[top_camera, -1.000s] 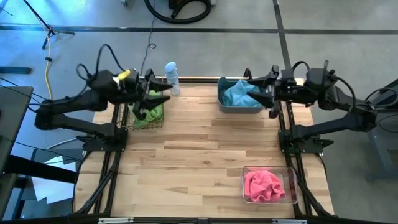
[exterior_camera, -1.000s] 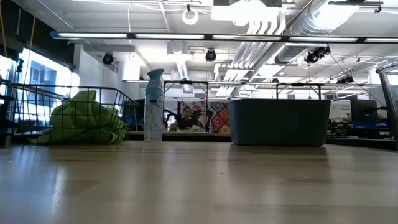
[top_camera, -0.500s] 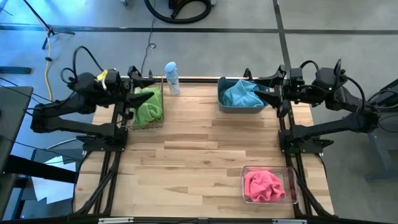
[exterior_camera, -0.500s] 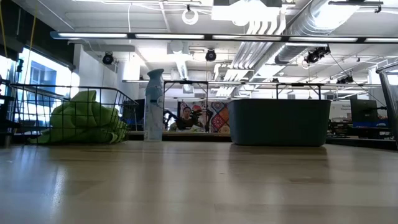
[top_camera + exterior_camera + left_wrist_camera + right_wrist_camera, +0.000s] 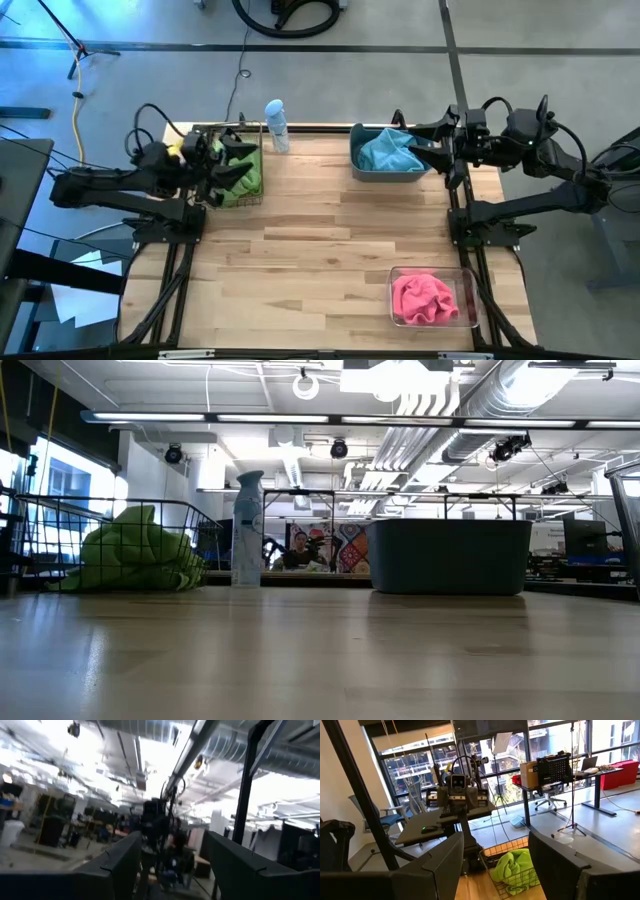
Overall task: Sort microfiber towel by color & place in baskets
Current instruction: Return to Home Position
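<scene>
Lime green towels (image 5: 247, 172) lie heaped in the black wire basket (image 5: 232, 203) at the far left; the low view also shows these green towels (image 5: 135, 550). Light teal towels (image 5: 385, 152) fill the grey-blue tub (image 5: 385, 177) at the far right. A pink towel (image 5: 422, 298) lies in the clear box (image 5: 467, 290) at the near right. My left gripper (image 5: 235, 165) hovers open over the wire basket, tipped upward, holding nothing (image 5: 170, 865). My right gripper (image 5: 425, 148) stays open beside the tub's right end, level and holding nothing (image 5: 495, 865).
A white-and-blue spray bottle (image 5: 275, 122) stands upright at the far edge between the wire basket and the tub, as the low view shows too (image 5: 247, 530). Bare wood spreads across the middle and near left of the table (image 5: 300, 250).
My left gripper has drawn back toward the table's left edge and sunk, tipping its fingers upward; it stays open and holds nothing. The green towels lie still in the wire basket.
</scene>
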